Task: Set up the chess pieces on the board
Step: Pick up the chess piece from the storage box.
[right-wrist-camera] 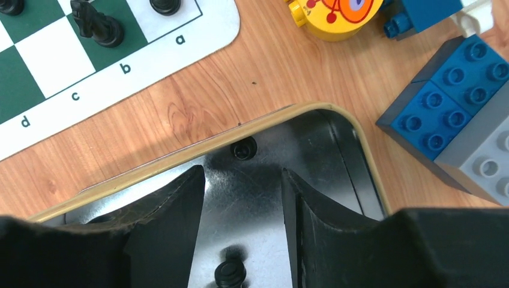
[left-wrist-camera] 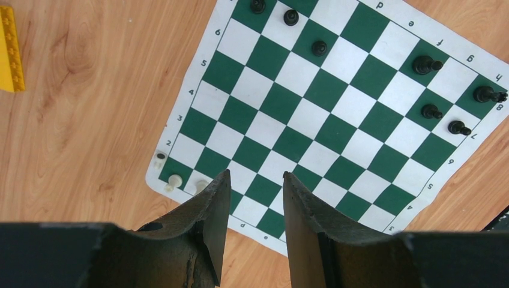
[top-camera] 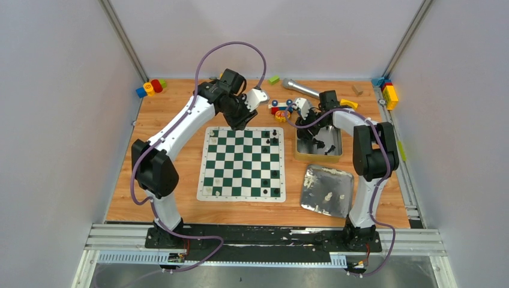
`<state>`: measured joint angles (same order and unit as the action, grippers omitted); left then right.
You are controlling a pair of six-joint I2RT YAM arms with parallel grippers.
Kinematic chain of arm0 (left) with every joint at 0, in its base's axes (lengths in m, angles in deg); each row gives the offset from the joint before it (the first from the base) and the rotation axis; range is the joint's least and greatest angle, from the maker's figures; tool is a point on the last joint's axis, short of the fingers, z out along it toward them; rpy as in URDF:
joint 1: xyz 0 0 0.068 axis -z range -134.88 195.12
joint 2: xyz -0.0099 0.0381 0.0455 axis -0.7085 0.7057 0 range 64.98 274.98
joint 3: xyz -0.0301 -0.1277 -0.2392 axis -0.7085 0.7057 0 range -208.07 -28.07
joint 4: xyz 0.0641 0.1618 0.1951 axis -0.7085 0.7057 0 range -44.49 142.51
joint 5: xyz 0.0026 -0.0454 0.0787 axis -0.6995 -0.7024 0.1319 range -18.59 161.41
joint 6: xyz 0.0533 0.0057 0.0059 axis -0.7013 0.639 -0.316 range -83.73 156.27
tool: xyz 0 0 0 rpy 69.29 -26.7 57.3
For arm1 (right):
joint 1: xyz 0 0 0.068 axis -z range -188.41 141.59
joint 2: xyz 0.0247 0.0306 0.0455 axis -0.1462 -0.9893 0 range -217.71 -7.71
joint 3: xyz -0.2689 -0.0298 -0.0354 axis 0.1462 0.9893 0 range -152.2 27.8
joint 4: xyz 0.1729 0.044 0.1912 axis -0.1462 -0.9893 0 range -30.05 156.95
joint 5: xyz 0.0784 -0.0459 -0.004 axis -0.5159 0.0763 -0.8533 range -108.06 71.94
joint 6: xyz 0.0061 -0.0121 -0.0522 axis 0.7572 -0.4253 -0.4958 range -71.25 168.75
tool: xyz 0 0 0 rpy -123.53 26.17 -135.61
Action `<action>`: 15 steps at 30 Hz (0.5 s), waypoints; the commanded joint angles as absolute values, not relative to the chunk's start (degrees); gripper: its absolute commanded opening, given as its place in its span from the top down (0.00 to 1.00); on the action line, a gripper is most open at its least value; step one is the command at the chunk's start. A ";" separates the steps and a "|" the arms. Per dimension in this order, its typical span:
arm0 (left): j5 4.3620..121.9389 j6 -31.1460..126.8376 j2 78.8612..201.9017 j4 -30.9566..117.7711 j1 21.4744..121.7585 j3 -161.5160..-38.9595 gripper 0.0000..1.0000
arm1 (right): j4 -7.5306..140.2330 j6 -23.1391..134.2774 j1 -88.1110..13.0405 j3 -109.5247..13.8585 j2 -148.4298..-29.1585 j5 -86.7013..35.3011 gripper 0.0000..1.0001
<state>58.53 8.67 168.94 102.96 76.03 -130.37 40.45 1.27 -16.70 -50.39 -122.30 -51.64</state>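
The green-and-white board (top-camera: 242,163) lies in the middle of the table. Several black chess pieces (left-wrist-camera: 427,64) stand along its right side, and two cream ones (left-wrist-camera: 174,180) sit at a near corner. My left gripper (left-wrist-camera: 256,175) hovers over the board's far edge, open, with nothing between its fingers. My right gripper (right-wrist-camera: 243,171) is open low over the yellow-rimmed tin (right-wrist-camera: 180,155). A black piece (right-wrist-camera: 230,273) lies on the tin floor between its fingers, untouched, and another black piece (right-wrist-camera: 244,147) sits near the rim. Cream pieces (top-camera: 328,196) rest on the silver lid (top-camera: 312,180).
Toy blocks cluster behind the tin: a blue-grey block (right-wrist-camera: 456,120) and a yellow round toy (right-wrist-camera: 333,15). A yellow brick (left-wrist-camera: 11,51) lies left of the board. A silver rod (top-camera: 300,88) and more coloured blocks (top-camera: 151,87) (top-camera: 389,93) sit at the far edge.
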 commanded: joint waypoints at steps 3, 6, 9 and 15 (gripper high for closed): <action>56.97 7.25 166.31 101.40 74.71 -129.85 0.55 | 44.20 -1.96 -17.03 -52.32 -123.10 -54.86 0.50; 57.29 7.05 166.50 101.29 74.53 -129.89 0.55 | 44.43 -2.99 -17.13 -52.34 -123.56 -55.00 0.50; 57.42 7.00 166.76 101.18 74.27 -130.05 0.55 | 45.02 -3.40 -17.17 -52.34 -123.77 -55.22 0.51; 57.39 6.83 167.59 101.59 73.97 -130.47 0.55 | 46.06 -3.91 -17.42 -52.46 -123.76 -55.64 0.55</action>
